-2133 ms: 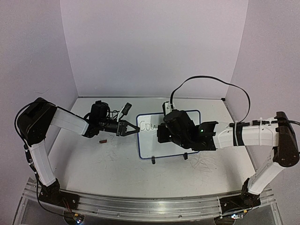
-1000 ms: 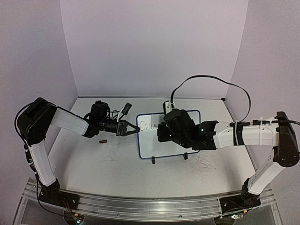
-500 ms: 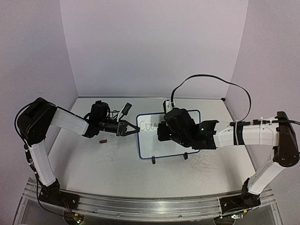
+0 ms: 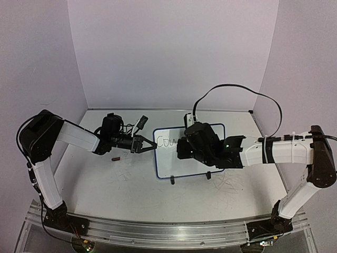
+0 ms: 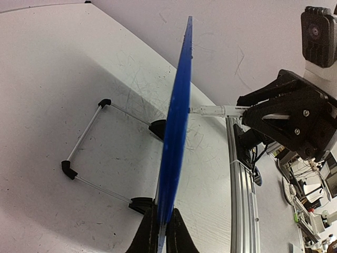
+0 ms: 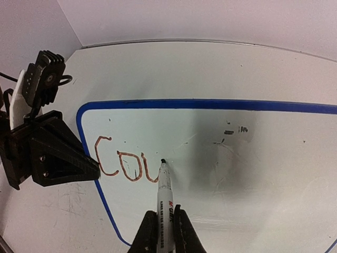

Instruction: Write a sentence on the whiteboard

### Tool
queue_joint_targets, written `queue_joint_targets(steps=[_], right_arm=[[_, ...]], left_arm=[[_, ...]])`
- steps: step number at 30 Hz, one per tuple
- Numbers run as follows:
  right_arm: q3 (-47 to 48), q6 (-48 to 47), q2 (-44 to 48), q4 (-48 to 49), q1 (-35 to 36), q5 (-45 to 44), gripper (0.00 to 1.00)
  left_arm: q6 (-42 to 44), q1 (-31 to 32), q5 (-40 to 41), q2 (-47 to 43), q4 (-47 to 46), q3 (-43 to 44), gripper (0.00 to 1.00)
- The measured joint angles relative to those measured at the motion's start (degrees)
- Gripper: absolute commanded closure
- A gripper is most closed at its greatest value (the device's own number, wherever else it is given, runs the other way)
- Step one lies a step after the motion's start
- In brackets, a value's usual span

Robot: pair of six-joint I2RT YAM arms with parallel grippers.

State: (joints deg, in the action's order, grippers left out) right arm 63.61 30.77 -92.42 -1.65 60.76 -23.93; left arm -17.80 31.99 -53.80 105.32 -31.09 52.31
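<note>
The whiteboard [image 4: 167, 161], white with a blue frame and black feet, stands mid-table. My left gripper [image 4: 151, 147] is shut on its left edge; in the left wrist view the black fingertips [image 5: 149, 232] pinch the blue frame [image 5: 176, 121]. My right gripper [image 6: 164, 213] is shut on a white marker [image 6: 165, 192], and the marker's tip touches the board [image 6: 237, 158]. The sentence [image 6: 124, 164] reads "Cou" in reddish-brown letters near the board's top-left corner, and the tip sits at the end of the "u". In the top view the right gripper [image 4: 182, 148] hides part of the board.
A small red marker cap [image 4: 116, 158] lies on the table left of the board, below the left gripper. Lilac walls close in the back and both sides. An aluminium rail [image 4: 158, 232] runs along the near edge. The tabletop [image 4: 131, 190] is scratched and scribbled.
The right gripper with the marker has shifted only slightly over the board. The left gripper and the board have stayed where they were.
</note>
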Motion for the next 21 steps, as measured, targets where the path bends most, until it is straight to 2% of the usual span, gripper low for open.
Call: queue_joint_targets(steps=[21], right_arm=[[-2.9,2.3,1.1,-0.1,0.4,0.8,1.0]], left_arm=[[0.0,0.0,0.0,0.0,0.0,0.0,1.0]])
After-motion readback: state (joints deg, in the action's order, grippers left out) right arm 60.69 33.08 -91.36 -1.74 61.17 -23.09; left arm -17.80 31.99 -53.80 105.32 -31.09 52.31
